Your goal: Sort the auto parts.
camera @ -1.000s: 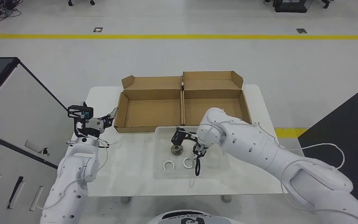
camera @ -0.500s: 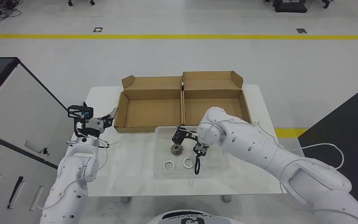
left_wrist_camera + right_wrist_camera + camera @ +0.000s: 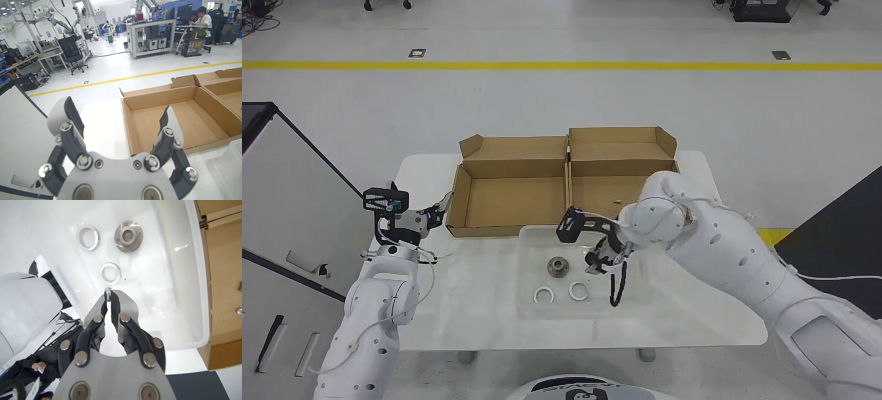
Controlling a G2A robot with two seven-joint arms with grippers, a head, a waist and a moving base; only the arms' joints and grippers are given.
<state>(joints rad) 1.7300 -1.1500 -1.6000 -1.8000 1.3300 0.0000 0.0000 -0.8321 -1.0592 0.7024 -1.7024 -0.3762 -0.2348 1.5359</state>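
**Operator:** What is the right gripper doing?

**Spotter:** Your right gripper is clenched on a small bolt. It is pinched at the very fingertips, with the head poking out past the pads. It hangs over the white plastic tray. From the top view, your gripper sits over the middle of the tray, to the right of the flange. The bolt is clear of the tray floor.

**Operator:** What else is in the tray?

**Spotter:** You have three parts lying flat and apart from one another. The round flange lies with its hub up. The larger ring is beside it. The smaller ring lies just beyond the bolt's head.

**Operator:** And the boxes?

**Spotter:** Two open cardboard boxes stand side by side behind the tray. The right box touches the tray's far edge. You can see small metal pieces on its floor, too small to name. The left box shows a bare floor.

**Operator:** Where is the left arm?

**Spotter:** Your left gripper is released, its jaws spread wide with nothing between them. It hovers at the table's left edge, just beside the left box's outer wall and well apart from the tray.
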